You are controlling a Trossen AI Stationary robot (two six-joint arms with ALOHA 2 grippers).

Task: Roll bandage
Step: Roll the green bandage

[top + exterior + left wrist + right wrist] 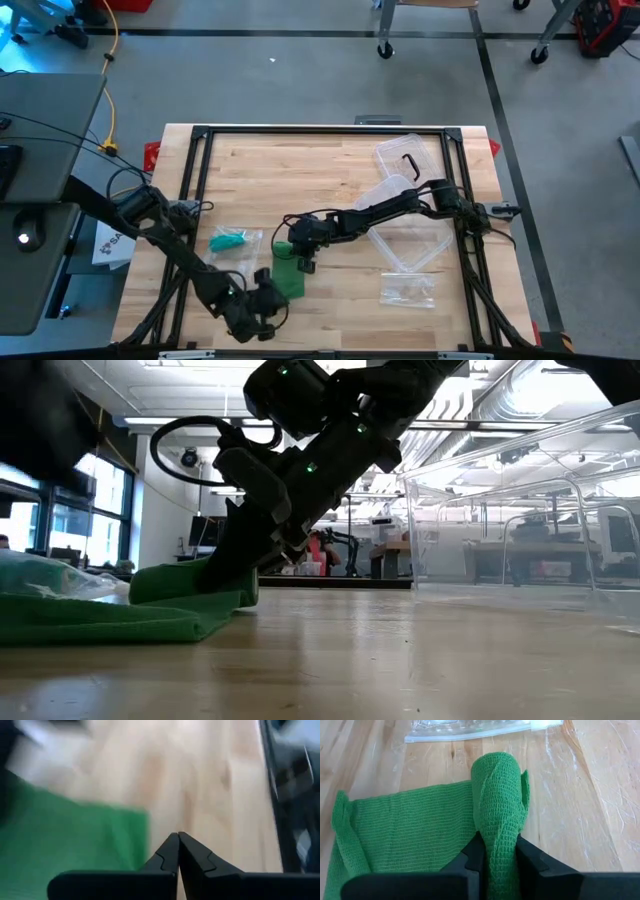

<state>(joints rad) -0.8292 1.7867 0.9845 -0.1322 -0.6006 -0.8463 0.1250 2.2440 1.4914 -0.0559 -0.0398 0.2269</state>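
At table centre, toward the near edge: green bandage lying flat, its rolled end pinched in right gripper. Left gripper at near-left, clenched on nothing, just beside the bandage's near edge. Rolling step under way, judged early. Next: turn the roll along the strip, loose end kept flat. No readable writing.

A: Even overhead light on the table, with soft, short shadows under the arms.

B: The low view looks into bright windows and ceiling strips, so the arm is nearly a silhouette.

A: The left wrist view is smeared (motion blur, wood and bandage alike). The right wrist view is crisp; the weave shows.
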